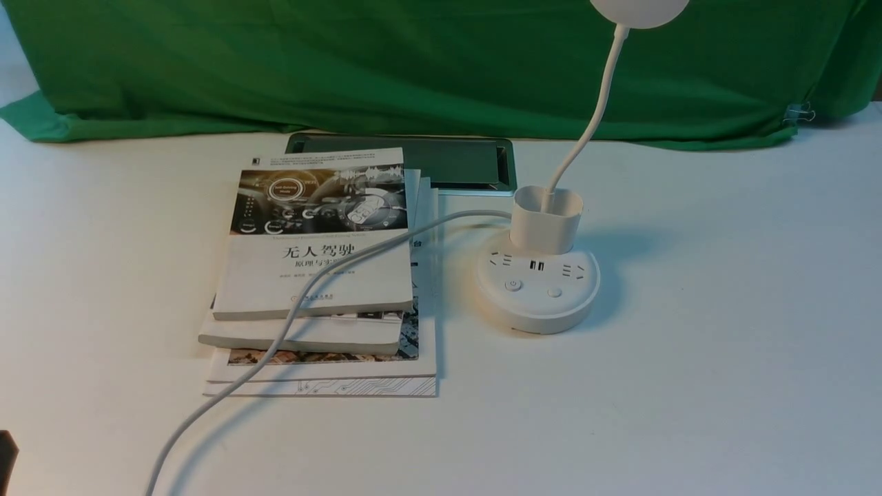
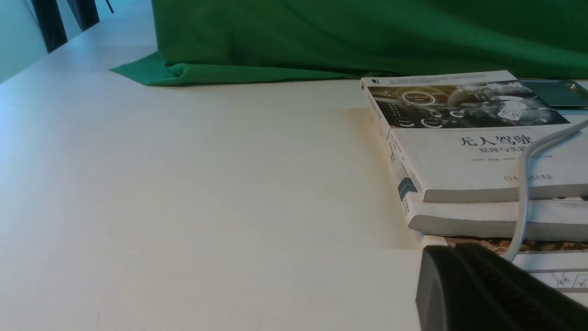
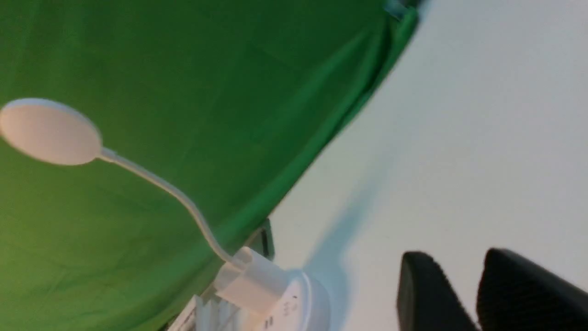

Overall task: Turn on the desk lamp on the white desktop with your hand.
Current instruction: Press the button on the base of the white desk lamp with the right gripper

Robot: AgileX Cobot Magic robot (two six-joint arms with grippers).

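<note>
The desk lamp stands unlit on the white desktop, right of centre. Its round base carries sockets, USB ports and two buttons. A cup holder, a thin neck and the head rise from it. In the right wrist view the lamp's head and base show off to one side of my right gripper. That gripper is slightly open, empty and over bare desktop. My left gripper is shut and empty, held well above the desktop.
A stack of books lies left of the lamp, also seen in the left wrist view. The lamp's white cable runs over the books to the front left. A dark silver-framed panel and a green cloth lie behind.
</note>
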